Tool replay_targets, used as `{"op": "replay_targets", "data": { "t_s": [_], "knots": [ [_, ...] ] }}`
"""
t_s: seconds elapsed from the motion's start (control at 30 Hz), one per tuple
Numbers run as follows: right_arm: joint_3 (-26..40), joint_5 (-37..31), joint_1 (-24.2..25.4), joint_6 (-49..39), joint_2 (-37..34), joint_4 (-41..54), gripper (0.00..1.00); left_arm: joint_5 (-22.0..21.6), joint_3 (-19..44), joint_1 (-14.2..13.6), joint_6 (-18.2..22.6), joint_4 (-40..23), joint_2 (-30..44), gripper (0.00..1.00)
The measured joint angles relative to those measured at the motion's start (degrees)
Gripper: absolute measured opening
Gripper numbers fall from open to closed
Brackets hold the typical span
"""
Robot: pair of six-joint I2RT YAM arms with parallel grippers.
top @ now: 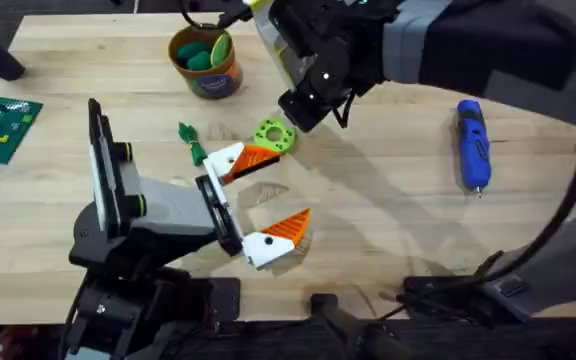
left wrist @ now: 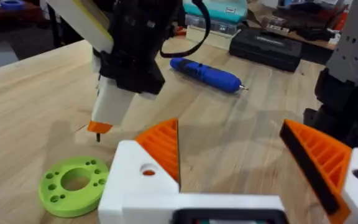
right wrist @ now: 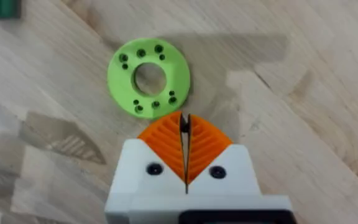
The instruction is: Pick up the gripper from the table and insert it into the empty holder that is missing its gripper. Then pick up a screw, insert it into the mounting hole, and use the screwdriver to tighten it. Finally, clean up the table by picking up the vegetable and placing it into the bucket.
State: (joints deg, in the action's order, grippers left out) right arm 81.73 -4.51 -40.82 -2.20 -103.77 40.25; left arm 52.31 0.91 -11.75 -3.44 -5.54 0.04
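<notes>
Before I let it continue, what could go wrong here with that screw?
The right hand pinches the screw only at its very fingertips, so it could tilt or drop. The green ring lies loose right beside it and may get knocked. The open left hand is close, so the arms could bump.

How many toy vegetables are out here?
3: a teal piece and a light-green piece in the bucket, and the dark-green vegetable on the table. Others may be hidden in the bucket.
</notes>
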Motion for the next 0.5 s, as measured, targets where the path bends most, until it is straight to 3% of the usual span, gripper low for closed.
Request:
{"op": "replay_targets", "data": {
  "t_s": [0.17, 0.5],
  "knots": [
    [2.4, 0.0, -0.2, 0.0, 0.0, 4.2, 0.007, 0.0, 0.0, 0.0, 0.0, 0.0, 0.0, 0.983],
    [13.5, -0.2, -0.3, 0.0, 0.0, 13.6, 0.007, 0.0, 0.0, 0.0, 0.0, 0.0, 0.0, 0.983]
  ]
}}
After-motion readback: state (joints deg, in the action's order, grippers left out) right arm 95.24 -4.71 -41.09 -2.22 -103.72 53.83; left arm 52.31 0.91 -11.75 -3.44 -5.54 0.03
